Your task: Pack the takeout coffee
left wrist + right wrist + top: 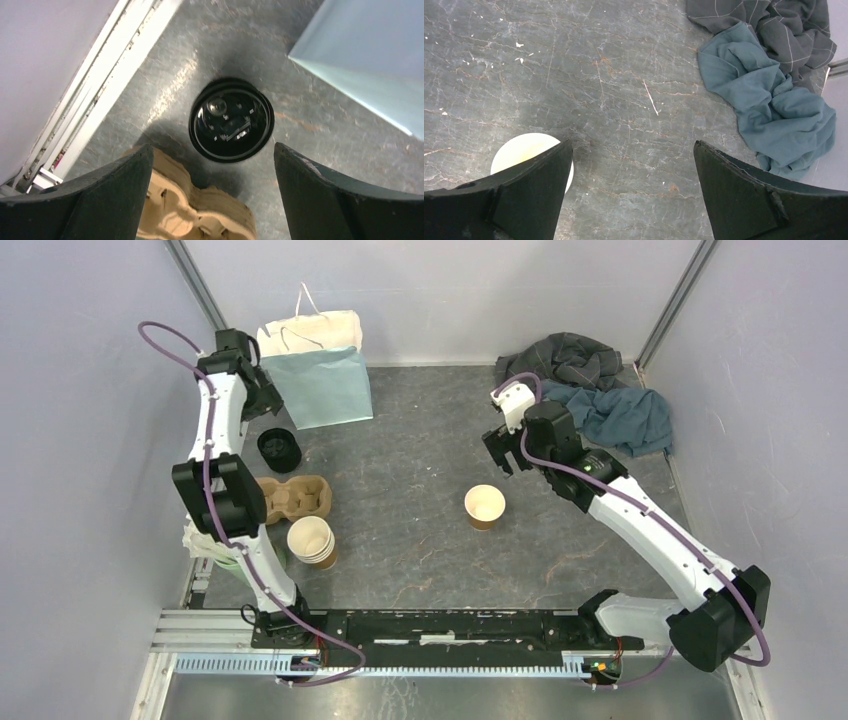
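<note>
No cup with a black lid on it shows. A lone lidless brown paper cup [484, 506] with a cream inside stands mid-table; its rim shows in the right wrist view [521, 150] behind the left finger. A round black plastic lid piece [279, 448] stands apart at the left, seen from above in the left wrist view [231, 120]. My left gripper [267, 405] is open and empty, hovering above and just short of the black lid [212, 146]. My right gripper [498, 455] is open and empty [633, 142], above bare table just behind and to the right of the lone cup.
A brown pulp cup carrier [295, 498] lies by the lid [185, 215]. A stack of lidless brown cups [312, 540] stands in front of it. A pale blue paper bag [325, 385] stands at the back left [365, 60]. Crumpled cloths [600, 395] lie at the back right [774, 100].
</note>
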Robot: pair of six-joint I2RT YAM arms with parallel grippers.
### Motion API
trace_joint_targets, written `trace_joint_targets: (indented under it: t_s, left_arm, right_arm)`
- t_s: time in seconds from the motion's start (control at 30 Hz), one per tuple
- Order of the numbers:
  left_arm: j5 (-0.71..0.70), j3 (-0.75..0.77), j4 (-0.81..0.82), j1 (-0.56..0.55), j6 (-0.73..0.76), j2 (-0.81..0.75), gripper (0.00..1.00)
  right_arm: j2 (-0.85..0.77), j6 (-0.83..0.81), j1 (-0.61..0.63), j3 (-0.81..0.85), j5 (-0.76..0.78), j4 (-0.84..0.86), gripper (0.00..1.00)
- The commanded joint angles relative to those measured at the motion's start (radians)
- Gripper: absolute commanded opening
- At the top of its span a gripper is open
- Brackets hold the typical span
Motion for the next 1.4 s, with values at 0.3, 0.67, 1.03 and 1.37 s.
trace_joint_targets:
  t_s: [0.3, 0.67, 1.03, 1.37]
  left_arm:
    - [0.074, 0.043, -0.017, 0.073, -0.024, 0.133, 0.7]
    - [0.041, 0.001, -0.011, 0.078, -0.014, 0.139, 0.52]
    - [0.038, -0.022, -0.005, 0.077, -0.007, 0.151, 0.39]
    - [0.036, -0.081, 0.023, 0.077, -0.014, 0.141, 0.34]
  right_arm:
    - [-0.044, -0.041, -0.014, -0.056, -0.011, 0.071, 0.98]
    - [-0.028, -0.036, -0.013, -0.041, -0.013, 0.071, 0.98]
    - [-0.018, -0.033, -0.007, -0.029, -0.018, 0.069, 0.98]
    - [-0.028, -0.033, -0.001, -0.036, -0.015, 0.068, 0.98]
